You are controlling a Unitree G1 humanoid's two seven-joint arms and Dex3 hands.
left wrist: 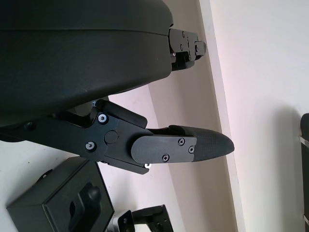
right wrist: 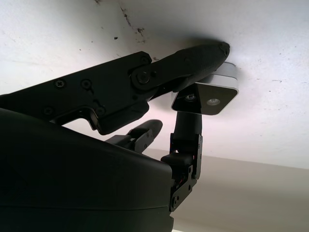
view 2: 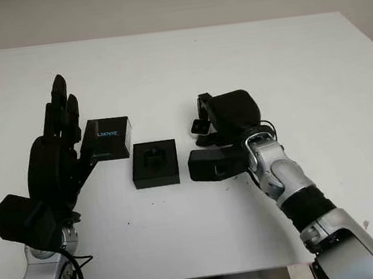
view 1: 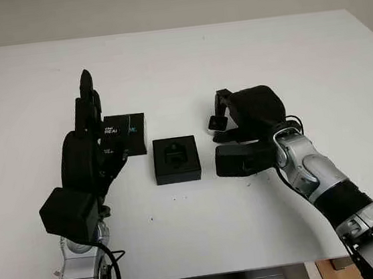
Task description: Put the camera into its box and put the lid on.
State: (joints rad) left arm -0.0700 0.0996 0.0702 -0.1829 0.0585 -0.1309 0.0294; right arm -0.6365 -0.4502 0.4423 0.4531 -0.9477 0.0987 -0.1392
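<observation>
The right hand pinches the small silver camera just right of the open black box, ready to carry it over the insert. The left hand, open, stands upright beside the lid, which waits behind the box.

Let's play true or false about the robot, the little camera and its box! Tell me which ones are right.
1. The right hand is gripping the small camera. True.
2. The camera is already inside the open box. False: it is in the right hand, to the right of the box, whose moulded insert is still unfilled.
3. The lid is on the box. False: it lies on the white table just beyond and left of the box.
4. The left hand holds the lid. False: it is open, raised beside the lid, holding nothing.
5. The box sits between the two hands. True.
</observation>
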